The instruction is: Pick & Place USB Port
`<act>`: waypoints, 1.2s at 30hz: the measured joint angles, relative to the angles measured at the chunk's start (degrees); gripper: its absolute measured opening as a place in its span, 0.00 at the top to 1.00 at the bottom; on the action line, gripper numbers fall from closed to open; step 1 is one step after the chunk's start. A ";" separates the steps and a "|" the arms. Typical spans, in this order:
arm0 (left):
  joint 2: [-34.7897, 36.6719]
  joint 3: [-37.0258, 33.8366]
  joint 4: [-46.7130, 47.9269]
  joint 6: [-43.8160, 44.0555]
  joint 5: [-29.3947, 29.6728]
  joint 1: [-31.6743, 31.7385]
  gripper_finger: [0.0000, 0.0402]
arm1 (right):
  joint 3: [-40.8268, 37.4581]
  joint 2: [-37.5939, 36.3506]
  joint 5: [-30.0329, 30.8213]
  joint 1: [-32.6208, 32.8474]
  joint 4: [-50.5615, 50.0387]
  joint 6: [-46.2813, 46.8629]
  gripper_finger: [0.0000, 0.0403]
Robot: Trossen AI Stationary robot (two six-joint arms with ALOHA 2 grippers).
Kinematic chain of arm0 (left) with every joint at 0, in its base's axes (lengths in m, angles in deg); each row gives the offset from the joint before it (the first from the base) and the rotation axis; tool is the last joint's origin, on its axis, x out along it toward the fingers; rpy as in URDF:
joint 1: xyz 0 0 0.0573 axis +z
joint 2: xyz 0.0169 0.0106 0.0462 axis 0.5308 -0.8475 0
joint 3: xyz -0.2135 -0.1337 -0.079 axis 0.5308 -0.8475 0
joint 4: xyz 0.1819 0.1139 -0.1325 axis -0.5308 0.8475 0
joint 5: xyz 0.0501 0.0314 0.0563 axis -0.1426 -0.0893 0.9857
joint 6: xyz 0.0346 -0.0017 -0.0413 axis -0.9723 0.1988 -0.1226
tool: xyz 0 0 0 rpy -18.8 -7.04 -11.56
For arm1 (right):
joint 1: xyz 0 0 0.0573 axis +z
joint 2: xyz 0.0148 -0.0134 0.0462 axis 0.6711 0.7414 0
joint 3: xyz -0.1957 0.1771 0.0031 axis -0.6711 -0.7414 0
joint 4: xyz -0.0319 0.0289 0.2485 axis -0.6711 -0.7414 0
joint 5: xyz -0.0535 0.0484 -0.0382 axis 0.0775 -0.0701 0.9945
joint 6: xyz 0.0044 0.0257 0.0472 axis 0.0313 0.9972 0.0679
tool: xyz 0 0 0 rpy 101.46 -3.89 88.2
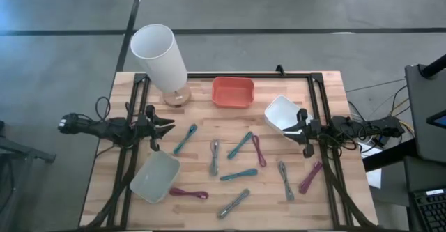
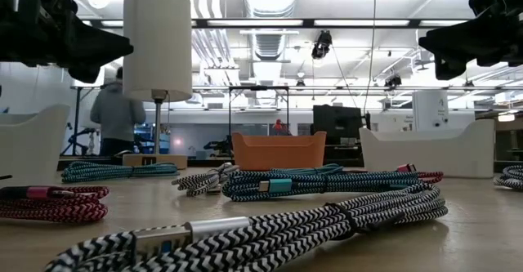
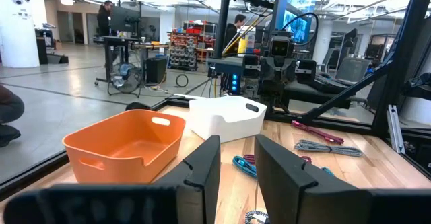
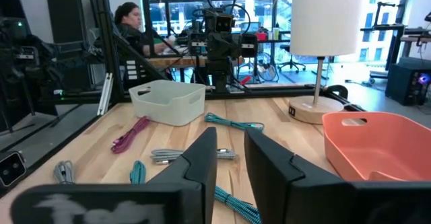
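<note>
My left gripper (image 1: 165, 128) hovers at the bench's (image 1: 327, 211) left edge, jaws slightly parted, holding nothing. My right gripper (image 1: 295, 127) hovers at the right edge beside the white bin (image 1: 281, 111), jaws likewise slightly parted and empty. The bundled USB cables (image 1: 239, 174) lie scattered across mid-bench between the orange bin (image 1: 233, 92) and the grey-green bin (image 1: 155, 176). No legible brand or label is visible.

In the low view, the striped cable (image 2: 245, 231) is cut off at the bottom edge but sharp. The plugs of the cables (image 1: 240, 145) cannot be told from above.
</note>
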 joint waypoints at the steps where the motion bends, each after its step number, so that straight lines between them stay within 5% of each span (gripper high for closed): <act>1: 0.00 -0.01 0.00 0.00 -0.02 0.00 0.75 | -0.01 0.00 0.01 0.01 0.00 0.01 0.83; 21: 0.00 -0.02 -0.35 0.02 0.00 0.00 0.75 | -0.01 -0.01 -0.01 0.00 0.02 0.98 0.77; 36: 0.00 -0.02 -3.48 2.64 0.11 0.00 0.75 | -0.01 -0.01 0.02 0.00 0.58 4.95 0.84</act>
